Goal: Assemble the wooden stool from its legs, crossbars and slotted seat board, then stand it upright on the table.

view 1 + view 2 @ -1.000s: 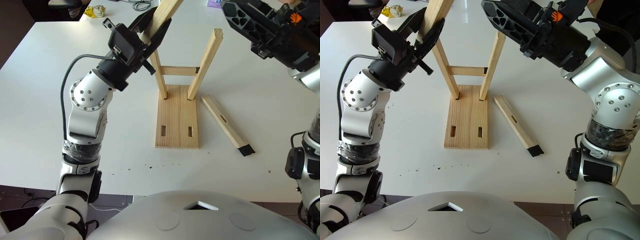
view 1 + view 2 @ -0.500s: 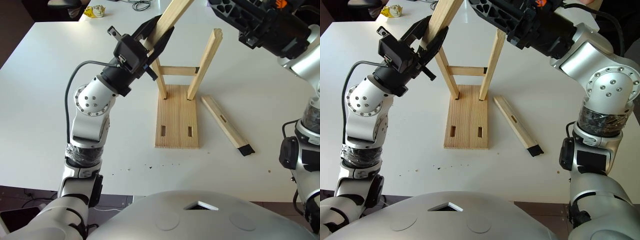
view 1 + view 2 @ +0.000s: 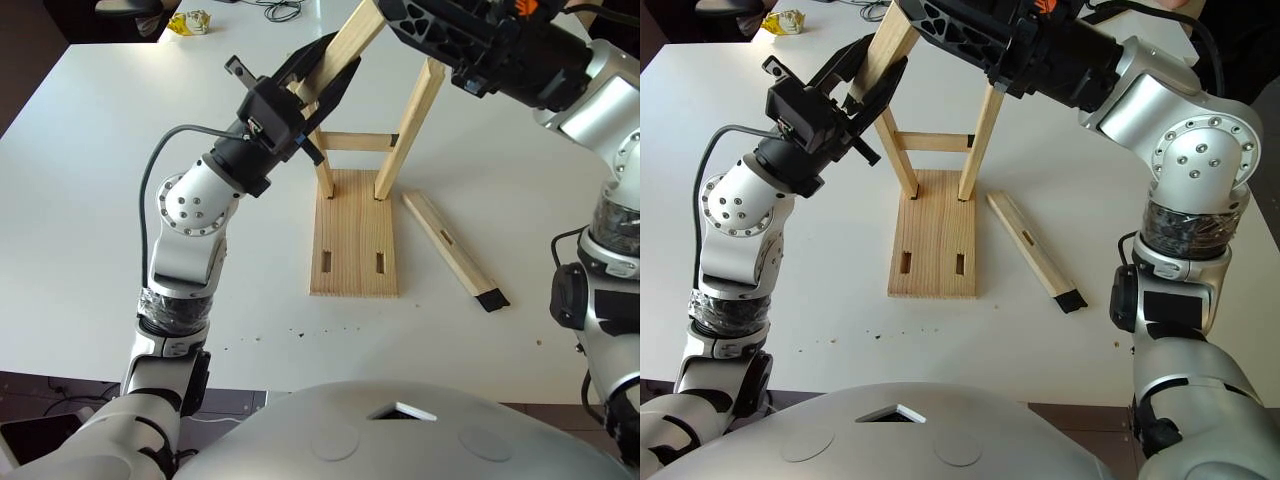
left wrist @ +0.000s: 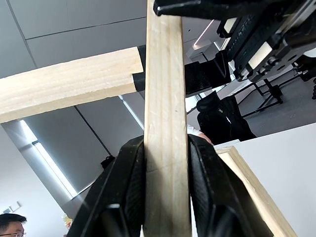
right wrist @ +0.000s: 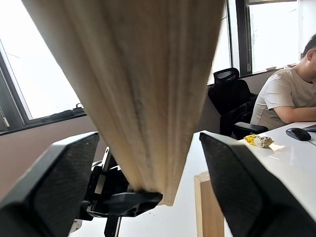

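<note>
1. The seat board (image 3: pixel 353 240) lies flat at the middle of the table (image 3: pixel 100 200). Two legs (image 3: pixel 408 120) stand in the slots at its 12 o'clock end, joined by a crossbar (image 3: pixel 355 141). The two slots at its 6 o'clock end are bare.
2. A loose leg (image 3: pixel 450 245) lies on the table at the board's 3 o'clock, just beside it and slanting toward 5 o'clock.
3. The left arm comes up from 7 o'clock, elbow bent, with the forearm slanting toward 1 o'clock.
4. The left gripper (image 3: pixel 345 50) is clamped on a third leg (image 4: pixel 165 98), one finger on each side face, above the board's 11 o'clock corner. This leg tilts up toward 1 o'clock, clear of the table.
5. The right arm rises at 3 o'clock, its forearm reaching toward 10 o'clock over the standing legs.
6. The right gripper (image 3: pixel 918 15) meets the held leg's upper end. Its fingers are spread, one on each side of the wood with a gap.
</note>
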`<act>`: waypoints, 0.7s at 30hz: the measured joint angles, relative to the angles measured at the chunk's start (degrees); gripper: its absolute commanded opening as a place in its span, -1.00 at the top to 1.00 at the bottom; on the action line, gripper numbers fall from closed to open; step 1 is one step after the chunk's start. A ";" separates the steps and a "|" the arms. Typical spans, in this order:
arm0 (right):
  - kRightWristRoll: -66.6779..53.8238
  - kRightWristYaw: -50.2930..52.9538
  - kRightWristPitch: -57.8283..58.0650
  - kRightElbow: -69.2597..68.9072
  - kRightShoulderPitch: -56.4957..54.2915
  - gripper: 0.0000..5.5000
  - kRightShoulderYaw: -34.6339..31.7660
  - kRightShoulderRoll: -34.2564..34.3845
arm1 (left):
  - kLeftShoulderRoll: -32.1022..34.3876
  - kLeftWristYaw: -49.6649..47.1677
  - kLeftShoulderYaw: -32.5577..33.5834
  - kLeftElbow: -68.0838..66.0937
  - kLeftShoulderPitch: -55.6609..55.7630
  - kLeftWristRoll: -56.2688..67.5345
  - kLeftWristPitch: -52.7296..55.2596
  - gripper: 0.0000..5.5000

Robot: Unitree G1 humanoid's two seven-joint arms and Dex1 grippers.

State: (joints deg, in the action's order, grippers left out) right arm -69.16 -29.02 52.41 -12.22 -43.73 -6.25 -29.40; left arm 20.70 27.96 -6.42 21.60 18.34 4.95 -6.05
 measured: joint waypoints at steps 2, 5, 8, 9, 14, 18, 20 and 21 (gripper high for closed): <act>0.57 -0.57 0.05 0.19 -0.03 -0.28 0.20 0.02 | -0.01 0.00 -0.04 -0.04 -0.19 -0.43 -0.51 0.60; 1.71 -1.00 0.14 0.25 -0.14 -0.10 0.68 0.18 | -0.05 0.00 -0.06 -0.13 -0.73 -0.76 -1.16 0.60; 1.89 -1.24 0.46 0.25 -0.31 0.08 1.32 0.59 | -0.15 -0.01 -0.11 -0.62 -1.06 -1.55 -1.83 0.60; 2.15 -1.24 0.51 0.27 -0.40 0.12 1.33 0.64 | -0.20 -0.03 -0.11 -0.65 -1.10 -1.56 -2.04 0.60; 3.21 -1.21 0.91 0.29 -0.73 0.23 1.31 0.64 | -0.42 -0.15 -0.12 -0.87 -1.27 -1.67 -2.53 0.60; 3.99 -1.34 1.00 0.27 -0.74 0.23 1.30 1.04 | -0.45 -0.26 -0.14 -1.25 -1.31 -1.74 -2.77 0.60; 4.11 -1.39 1.01 0.27 -0.75 0.23 1.30 1.11 | -0.45 -0.30 -0.12 -1.47 -1.31 -1.79 -3.12 0.60; 4.19 -1.45 1.01 0.23 -0.74 0.23 1.30 1.14 | -0.45 -0.32 -0.10 -1.57 -1.31 -1.91 -3.36 0.60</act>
State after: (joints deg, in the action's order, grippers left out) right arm -64.97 -30.47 53.42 -11.99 -44.48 -4.95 -28.26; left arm 20.25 27.64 -6.51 20.02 17.02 3.04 -9.41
